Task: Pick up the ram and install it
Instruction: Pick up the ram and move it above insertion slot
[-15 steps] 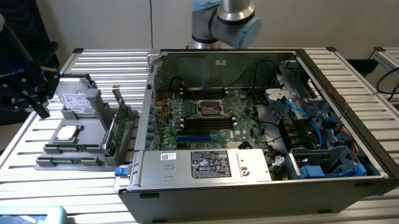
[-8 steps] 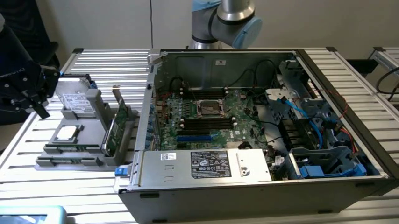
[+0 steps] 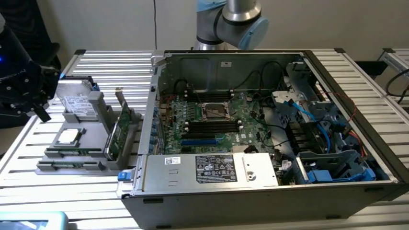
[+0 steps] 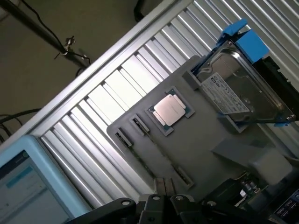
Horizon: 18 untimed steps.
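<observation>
The ram (image 3: pixel 74 150) stands on edge in a slot along the near side of the grey holder (image 3: pixel 96 165), left of the computer case in the exterior view. In the wrist view the ram (image 4: pixel 156 151) shows as a thin strip between two slot ends. My gripper (image 3: pixel 42 114) hangs at the exterior view's left, above and beside the holder, apart from the ram. Its fingers (image 4: pixel 160 185) are pressed together and hold nothing. The black memory slots (image 3: pixel 208 126) lie on the motherboard inside the open case (image 3: pixel 191 196).
The holder (image 4: pixel 205 140) also carries a silver CPU (image 4: pixel 170 110), a hard drive (image 4: pixel 238 91) with blue rails and an upright green expansion card (image 3: pixel 121 127). Cables and drive cages crowd the case's right side. A blue-framed screen (image 4: pixel 18 182) sits at the slatted table's corner.
</observation>
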Motion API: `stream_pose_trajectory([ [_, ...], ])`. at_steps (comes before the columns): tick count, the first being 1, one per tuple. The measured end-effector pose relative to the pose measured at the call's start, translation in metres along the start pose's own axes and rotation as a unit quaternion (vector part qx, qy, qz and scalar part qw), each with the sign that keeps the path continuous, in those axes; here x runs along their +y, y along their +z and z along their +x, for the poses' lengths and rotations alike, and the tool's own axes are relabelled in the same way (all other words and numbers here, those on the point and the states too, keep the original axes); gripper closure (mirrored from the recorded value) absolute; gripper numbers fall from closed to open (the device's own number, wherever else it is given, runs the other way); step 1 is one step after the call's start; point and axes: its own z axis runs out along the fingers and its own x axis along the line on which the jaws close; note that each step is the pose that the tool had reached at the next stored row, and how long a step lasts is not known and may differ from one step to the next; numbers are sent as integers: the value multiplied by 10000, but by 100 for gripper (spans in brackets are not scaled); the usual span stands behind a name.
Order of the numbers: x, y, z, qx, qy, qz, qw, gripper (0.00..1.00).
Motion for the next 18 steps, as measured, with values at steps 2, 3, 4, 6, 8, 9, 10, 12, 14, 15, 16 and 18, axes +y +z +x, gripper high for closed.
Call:
stream_pose_trajectory([
  [2,0,0,0,9,-182,-2,9998,89],
  [3,0,0,0,14,-273,-3,9996,89],
  [4,0,1,0,18,-362,-5,9993,89],
  [6,0,2,0,27,-545,-7,9985,89],
  [8,0,3,0,36,-732,-9,9973,89],
  [9,0,3,0,39,-816,-10,9967,89],
  [10,0,4,0,44,-905,-12,9959,89],
  [12,0,4,0,54,-1098,-14,9939,89],
  [14,-1,5,0,62,-1276,-16,9918,89],
  [15,-1,5,0,67,-1368,-17,9906,89],
  [16,-1,6,0,71,-1454,-19,9893,89],
  [18,-1,7,0,80,-1640,-21,9864,89],
])
